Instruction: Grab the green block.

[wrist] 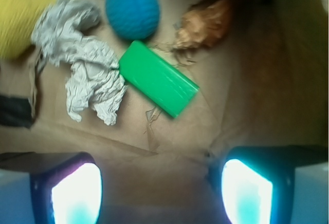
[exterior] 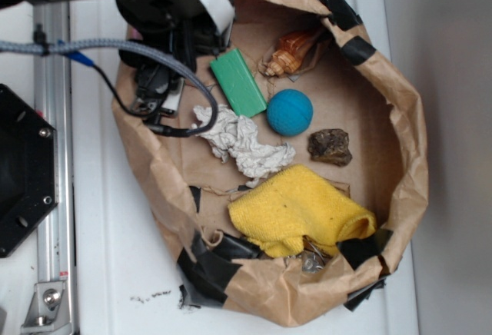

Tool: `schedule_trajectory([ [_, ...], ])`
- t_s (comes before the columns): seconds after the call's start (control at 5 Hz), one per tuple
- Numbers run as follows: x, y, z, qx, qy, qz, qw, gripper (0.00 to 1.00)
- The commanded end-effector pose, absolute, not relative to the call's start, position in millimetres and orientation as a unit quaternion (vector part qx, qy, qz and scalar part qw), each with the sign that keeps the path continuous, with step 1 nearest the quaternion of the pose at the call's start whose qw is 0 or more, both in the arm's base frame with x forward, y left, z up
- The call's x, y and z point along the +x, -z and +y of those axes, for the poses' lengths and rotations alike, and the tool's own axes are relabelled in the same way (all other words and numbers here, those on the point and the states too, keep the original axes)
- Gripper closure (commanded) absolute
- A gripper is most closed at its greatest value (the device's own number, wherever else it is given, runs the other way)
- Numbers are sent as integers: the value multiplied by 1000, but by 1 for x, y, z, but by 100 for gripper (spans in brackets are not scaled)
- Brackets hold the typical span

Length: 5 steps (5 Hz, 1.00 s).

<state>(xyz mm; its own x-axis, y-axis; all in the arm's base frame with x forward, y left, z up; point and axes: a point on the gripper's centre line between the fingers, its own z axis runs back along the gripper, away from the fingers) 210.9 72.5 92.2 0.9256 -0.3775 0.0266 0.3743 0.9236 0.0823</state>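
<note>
Ana: Green block point(exterior: 238, 82) lay flat on the floor of the paper bag point(exterior: 400, 120), didn't it?

Ben: Yes, at the bag's far end, with the blue ball point(exterior: 290, 112) touching or just beside one end, the crumpled white paper point(exterior: 242, 141) against its long side, and the shell point(exterior: 290, 54) near the other.

Ana: And the gripper point(wrist: 162, 183)?

Ben: Its fingers point(wrist: 247, 188) were spread wide and held nothing. In the wrist view the block point(wrist: 158, 78) sat ahead of them, slanted across the frame, well clear of both pads.

Ana: So how would you have closed on it?

Ben: I'd judge it best to advance until the slab sat between the pads, turn the wrist so they spanned the narrow width, then descend low, since it's thin. Smooth faces might slip, so squeeze mid-length, and stay clear of the paper and ball.
</note>
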Motion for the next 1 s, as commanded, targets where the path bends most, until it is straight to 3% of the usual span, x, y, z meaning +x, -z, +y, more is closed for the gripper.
schedule_trajectory([
  [0.0, 237, -68, 48, 79, 333, -33, 939, 0],
  [0.2, 248, -42, 42, 91, 369, -12, 925, 0],
  [0.4, 257, -34, 38, 87, 387, -10, 918, 0],
  [0.6, 264, -25, 40, 62, 400, -22, 914, 0],
  [0.8, 269, -19, 38, 60, 405, -25, 912, 0],
])
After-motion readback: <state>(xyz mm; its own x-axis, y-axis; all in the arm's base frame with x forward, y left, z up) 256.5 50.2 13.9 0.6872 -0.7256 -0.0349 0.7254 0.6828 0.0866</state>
